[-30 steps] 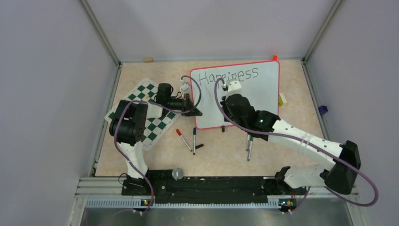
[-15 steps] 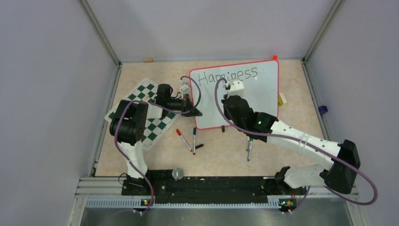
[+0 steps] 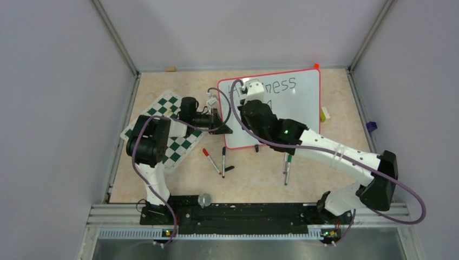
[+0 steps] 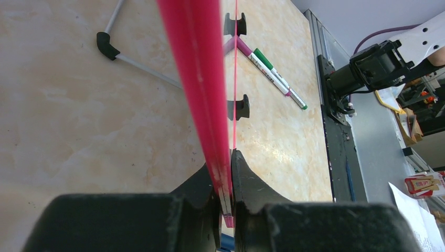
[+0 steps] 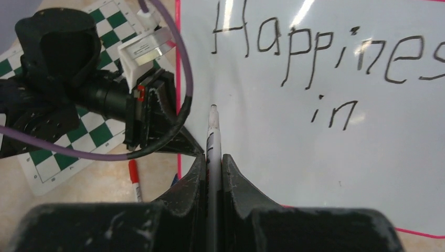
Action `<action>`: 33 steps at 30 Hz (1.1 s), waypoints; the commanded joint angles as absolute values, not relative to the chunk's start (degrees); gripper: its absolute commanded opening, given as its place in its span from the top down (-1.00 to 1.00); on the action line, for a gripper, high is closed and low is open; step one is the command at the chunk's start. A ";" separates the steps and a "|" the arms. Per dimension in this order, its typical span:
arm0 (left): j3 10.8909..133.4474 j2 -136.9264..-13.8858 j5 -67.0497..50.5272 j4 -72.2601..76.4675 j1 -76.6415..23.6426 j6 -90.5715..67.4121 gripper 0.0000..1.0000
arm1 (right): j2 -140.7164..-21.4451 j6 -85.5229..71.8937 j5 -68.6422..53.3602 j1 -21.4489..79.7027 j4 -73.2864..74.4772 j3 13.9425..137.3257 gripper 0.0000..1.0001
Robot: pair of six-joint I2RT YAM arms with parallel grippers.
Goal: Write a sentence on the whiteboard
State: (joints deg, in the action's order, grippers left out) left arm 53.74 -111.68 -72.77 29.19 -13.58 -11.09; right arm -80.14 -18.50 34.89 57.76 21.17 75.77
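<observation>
Right tool (image 5: 212, 160), clamping a marker (image 5: 213, 131), has swung left — whiteboard (image 5: 315, 173) beneath it

Centre of frame: whiteboard (image 3: 297, 111) on tabletop (image 3: 254, 181). Left of it: chess mat (image 3: 172, 142). At whiteboard's left edge: left claw (image 4: 225, 170), clamped on rim. Over whiteboard's upper left: right claw (image 5: 212, 163), pinching marker (image 5: 213, 131). Below whiteboard, on tabletop: two markers (image 3: 214, 161) toward lower left, marker pair (image 3: 286, 169) toward lower right.

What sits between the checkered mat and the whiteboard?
The left gripper, clamped on the red edge of the whiteboard; the top view shows it.
</observation>
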 commanded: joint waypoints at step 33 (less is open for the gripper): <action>51.15 -113.19 -74.06 30.23 -14.63 -10.37 1.00 | -94.74 -19.79 42.27 62.31 21.41 75.34 1.00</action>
State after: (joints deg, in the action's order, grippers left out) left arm 53.12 -111.85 -72.73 31.31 -13.58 -12.75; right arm -93.25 -21.04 41.91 63.20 23.14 71.48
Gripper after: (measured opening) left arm 0.121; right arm 0.086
